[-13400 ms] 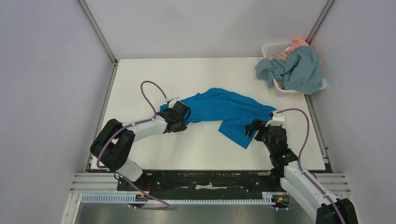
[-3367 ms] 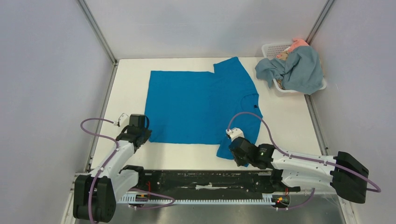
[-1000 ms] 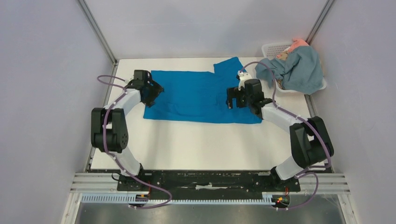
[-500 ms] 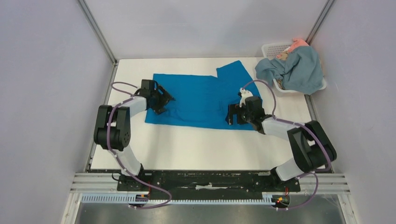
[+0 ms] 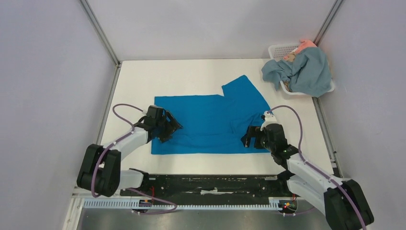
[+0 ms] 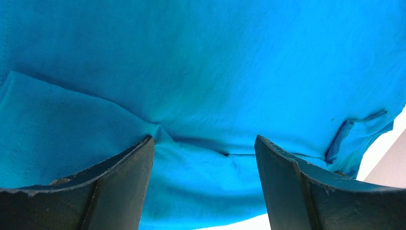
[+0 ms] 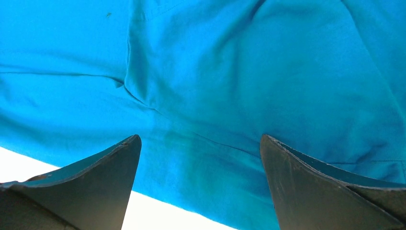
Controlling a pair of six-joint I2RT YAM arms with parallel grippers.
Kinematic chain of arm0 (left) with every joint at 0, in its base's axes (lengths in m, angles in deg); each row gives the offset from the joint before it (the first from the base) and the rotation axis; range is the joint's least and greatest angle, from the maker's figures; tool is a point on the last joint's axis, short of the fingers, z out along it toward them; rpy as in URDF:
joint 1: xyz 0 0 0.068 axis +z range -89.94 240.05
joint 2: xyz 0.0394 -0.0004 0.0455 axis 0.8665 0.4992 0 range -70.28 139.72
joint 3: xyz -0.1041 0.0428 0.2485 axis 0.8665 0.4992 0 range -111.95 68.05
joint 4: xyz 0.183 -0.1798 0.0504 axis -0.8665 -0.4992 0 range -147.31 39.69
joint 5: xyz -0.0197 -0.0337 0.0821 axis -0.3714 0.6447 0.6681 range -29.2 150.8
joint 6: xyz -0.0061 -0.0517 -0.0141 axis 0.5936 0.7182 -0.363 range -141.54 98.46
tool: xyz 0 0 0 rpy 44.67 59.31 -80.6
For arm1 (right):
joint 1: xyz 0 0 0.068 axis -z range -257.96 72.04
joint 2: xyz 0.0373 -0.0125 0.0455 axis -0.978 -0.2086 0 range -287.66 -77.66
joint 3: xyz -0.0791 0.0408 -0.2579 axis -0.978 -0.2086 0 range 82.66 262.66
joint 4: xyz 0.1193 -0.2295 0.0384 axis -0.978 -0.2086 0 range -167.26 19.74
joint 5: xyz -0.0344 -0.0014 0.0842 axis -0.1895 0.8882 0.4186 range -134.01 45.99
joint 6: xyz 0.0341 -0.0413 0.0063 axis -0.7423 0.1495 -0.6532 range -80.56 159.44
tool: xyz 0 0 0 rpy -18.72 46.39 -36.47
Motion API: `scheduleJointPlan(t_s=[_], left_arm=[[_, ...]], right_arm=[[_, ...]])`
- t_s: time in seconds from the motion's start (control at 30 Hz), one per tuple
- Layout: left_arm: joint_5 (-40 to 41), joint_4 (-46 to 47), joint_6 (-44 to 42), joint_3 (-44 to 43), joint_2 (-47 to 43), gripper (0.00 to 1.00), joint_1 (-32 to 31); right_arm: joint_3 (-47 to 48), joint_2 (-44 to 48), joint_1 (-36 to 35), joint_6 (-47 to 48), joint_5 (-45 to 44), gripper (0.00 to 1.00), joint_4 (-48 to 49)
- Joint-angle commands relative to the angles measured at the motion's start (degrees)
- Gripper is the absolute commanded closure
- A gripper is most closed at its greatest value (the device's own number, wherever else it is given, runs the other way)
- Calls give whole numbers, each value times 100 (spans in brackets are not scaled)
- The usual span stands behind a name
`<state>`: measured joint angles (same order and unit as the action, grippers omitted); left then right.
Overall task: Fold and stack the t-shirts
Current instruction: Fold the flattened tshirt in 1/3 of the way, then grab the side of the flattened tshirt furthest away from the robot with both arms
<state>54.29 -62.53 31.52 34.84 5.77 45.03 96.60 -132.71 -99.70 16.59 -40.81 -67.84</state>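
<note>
Your left tool (image 5: 169,131) and right tool (image 5: 247,138) both sit spread over the cobalt-blue t-shirt (image 5: 210,120) on the counter (image 5: 191,79).

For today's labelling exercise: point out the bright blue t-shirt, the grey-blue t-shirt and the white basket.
bright blue t-shirt (image 5: 210,122): top view, middle of body.
grey-blue t-shirt (image 5: 309,72): top view, draped middle.
white basket (image 5: 279,50): top view, far left rim.
</note>
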Motion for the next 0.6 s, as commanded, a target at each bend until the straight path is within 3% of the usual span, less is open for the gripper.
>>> scheduleJointPlan(t_s=[0.0,0.27,0.57], left_arm=[[567,-1031,248,549,-264,15,-313],[633,-1437,424,685,-1097,15,-643],[1042,-1852,277,98,-1142,15,-679]], right_arm=[[-584,573,-164,-357,30,2,-1271],[-689,1830,-534,-821,-85,2,-2272],[-753,2210,-677,-907,116,2,-2282]])
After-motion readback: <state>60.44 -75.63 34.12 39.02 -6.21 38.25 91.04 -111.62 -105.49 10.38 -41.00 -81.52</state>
